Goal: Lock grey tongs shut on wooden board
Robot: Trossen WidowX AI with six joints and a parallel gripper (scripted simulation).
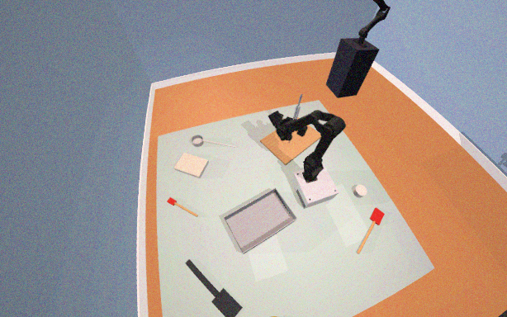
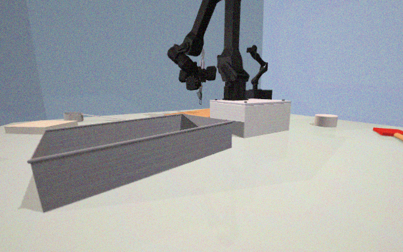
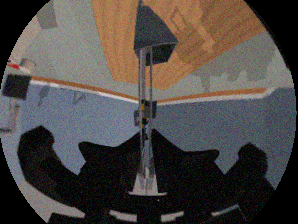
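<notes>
The grey tongs (image 1: 299, 106) (image 2: 199, 95) (image 3: 152, 32) are held upright in the air near the wooden board (image 1: 285, 154) (image 2: 205, 112) (image 3: 112, 45). Their dark hinge end with its small ring points down, and their pale tips point up. In the wrist view the two arms run close together and nearly parallel. My gripper (image 1: 296, 120) (image 2: 201, 76) (image 3: 148, 131) is shut on the tongs, part way along the arms. Whether the lock inside the hinge is engaged cannot be seen. The roasting tin (image 1: 260, 220) (image 2: 131, 157) holds nothing.
The white base box (image 1: 318, 190) (image 2: 266, 116) stands between board and tin. A ladle-like tool (image 1: 197, 140), a beige block (image 1: 191, 164), two red-headed tools (image 1: 186, 210) (image 1: 376, 216), a black spatula (image 1: 226, 302) and a pale cylinder (image 1: 360, 190) (image 2: 325, 121) lie around.
</notes>
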